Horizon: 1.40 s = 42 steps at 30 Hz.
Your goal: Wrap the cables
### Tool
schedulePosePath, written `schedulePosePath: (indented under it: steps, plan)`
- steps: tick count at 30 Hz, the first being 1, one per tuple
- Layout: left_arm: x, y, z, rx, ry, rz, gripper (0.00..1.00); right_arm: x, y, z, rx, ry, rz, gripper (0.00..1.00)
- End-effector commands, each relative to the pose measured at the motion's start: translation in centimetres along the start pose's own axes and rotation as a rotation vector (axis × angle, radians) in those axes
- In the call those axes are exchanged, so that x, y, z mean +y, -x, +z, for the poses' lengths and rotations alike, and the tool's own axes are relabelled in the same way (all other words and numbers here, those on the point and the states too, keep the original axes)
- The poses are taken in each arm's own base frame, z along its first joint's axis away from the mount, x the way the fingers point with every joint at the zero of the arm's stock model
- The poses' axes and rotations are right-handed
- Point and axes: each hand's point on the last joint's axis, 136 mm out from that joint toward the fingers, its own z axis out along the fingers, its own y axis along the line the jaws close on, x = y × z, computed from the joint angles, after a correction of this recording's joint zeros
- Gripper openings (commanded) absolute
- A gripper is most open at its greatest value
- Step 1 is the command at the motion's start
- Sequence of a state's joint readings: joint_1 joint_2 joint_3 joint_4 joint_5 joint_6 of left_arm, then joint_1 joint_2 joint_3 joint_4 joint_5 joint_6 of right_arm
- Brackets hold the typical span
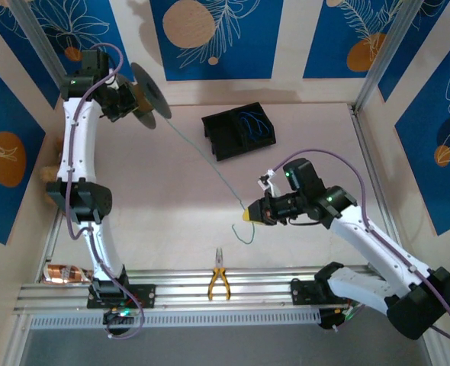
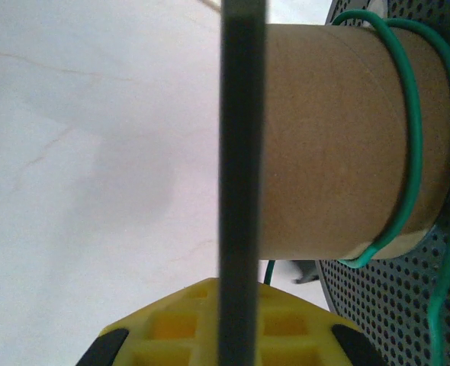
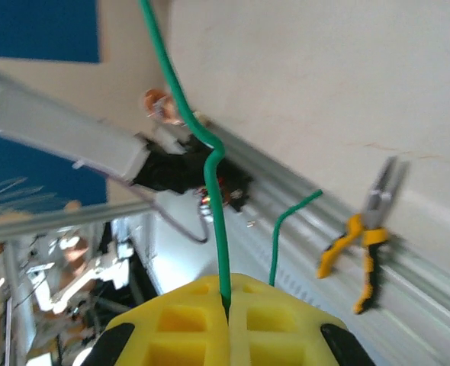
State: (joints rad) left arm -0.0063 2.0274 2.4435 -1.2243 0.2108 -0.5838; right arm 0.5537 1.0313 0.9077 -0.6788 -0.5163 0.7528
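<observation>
A thin green cable (image 1: pixel 207 164) runs taut from a spool (image 1: pixel 145 95) at the back left to my right gripper (image 1: pixel 248 216) at mid-table. The right gripper (image 3: pixel 226 301) is shut on this green cable (image 3: pixel 213 191), and a short tail (image 3: pixel 286 229) curls out beside the jaws. My left gripper (image 2: pixel 240 305) is shut on the spool's dark flange (image 2: pixel 240 152). A couple of green turns (image 2: pixel 412 152) lie round the cardboard core (image 2: pixel 324 137). Blue cables (image 1: pixel 249 122) lie in a black box (image 1: pixel 225 141).
Yellow-handled pliers (image 1: pixel 219 282) lie on the aluminium rail at the near edge, also in the right wrist view as pliers (image 3: pixel 366 236). A perforated second flange (image 2: pixel 385 305) closes the spool's far end. Blue-patterned walls enclose the table on three sides.
</observation>
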Motion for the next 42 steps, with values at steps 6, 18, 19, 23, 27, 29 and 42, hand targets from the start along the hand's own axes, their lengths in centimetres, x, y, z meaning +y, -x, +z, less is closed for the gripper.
schedulePosePath:
  steps: [6, 18, 19, 23, 27, 29, 42]
  plan:
    - [-7.4, 2.2, -8.1, -0.137, -0.438, 0.012, 0.0, -9.5, 1.3, -0.6, -0.052, -0.353, 0.183, 0.0]
    - [-8.8, -7.6, -11.8, 0.021, -0.588, 0.265, 0.0, -14.9, 6.9, -4.1, -0.198, -0.489, 0.253, 0.0]
    - [-8.8, -8.5, -12.0, 0.032, -0.601, 0.286, 0.0, -15.1, 7.3, -4.5, -0.21, -0.491, 0.258, 0.0]
    - [-8.4, -11.4, -12.3, 0.069, -0.623, 0.369, 0.0, -16.3, 9.0, -6.0, -0.257, -0.508, 0.288, 0.0]
    - [-8.3, -13.6, -12.4, 0.107, -0.646, 0.435, 0.0, -17.5, 10.4, -7.7, -0.301, -0.515, 0.324, 0.0]
    - [-8.7, -15.0, -12.6, 0.125, -0.661, 0.488, 0.0, -18.0, 11.1, -8.4, -0.319, -0.508, 0.345, 0.0]
    - [-10.4, -24.5, -11.7, 0.229, -0.586, 0.906, 0.0, -18.6, 12.7, -10.4, -0.377, -0.445, 0.394, 0.0]
